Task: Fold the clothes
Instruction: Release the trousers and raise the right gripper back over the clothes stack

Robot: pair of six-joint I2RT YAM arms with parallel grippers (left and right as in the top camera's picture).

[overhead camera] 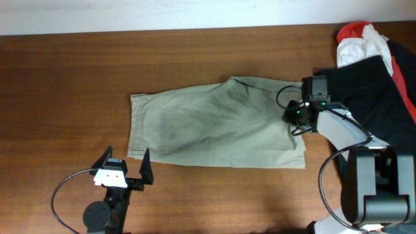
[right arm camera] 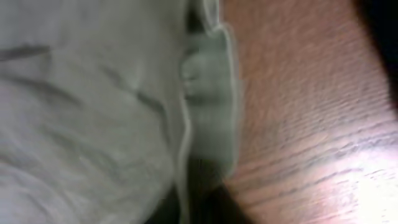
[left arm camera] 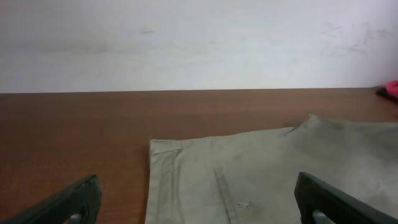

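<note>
The khaki shorts (overhead camera: 214, 123) lie spread flat on the middle of the wooden table (overhead camera: 65, 78), with their long axis running side to side: the waistband end points toward the left arm and the leg hems toward the right arm. The left gripper (overhead camera: 124, 160) sits just off the near waistband corner, on the robot's side of the cloth. Its two fingers are spread wide with nothing between them. In its wrist view the waistband edge and a pocket seam lie straight ahead, so the cloth is forward of it and a little to its right. The right gripper (overhead camera: 296, 117) is down over the opposite end, at the hem edge. Its wrist view is a blurred close-up of the cloth's rumpled edge against bare wood, and I cannot tell whether its fingers are apart or pinched on the hem. Each arm is therefore nearest one short end of the shorts. Any fold probably depends on the left gripper going forward onto the waistband corner to match the right one at the hem. The black garment (overhead camera: 370, 91) and the red-and-white one (overhead camera: 357, 39) are heaped at the far right corner beside the right arm, not yet laid out
</note>
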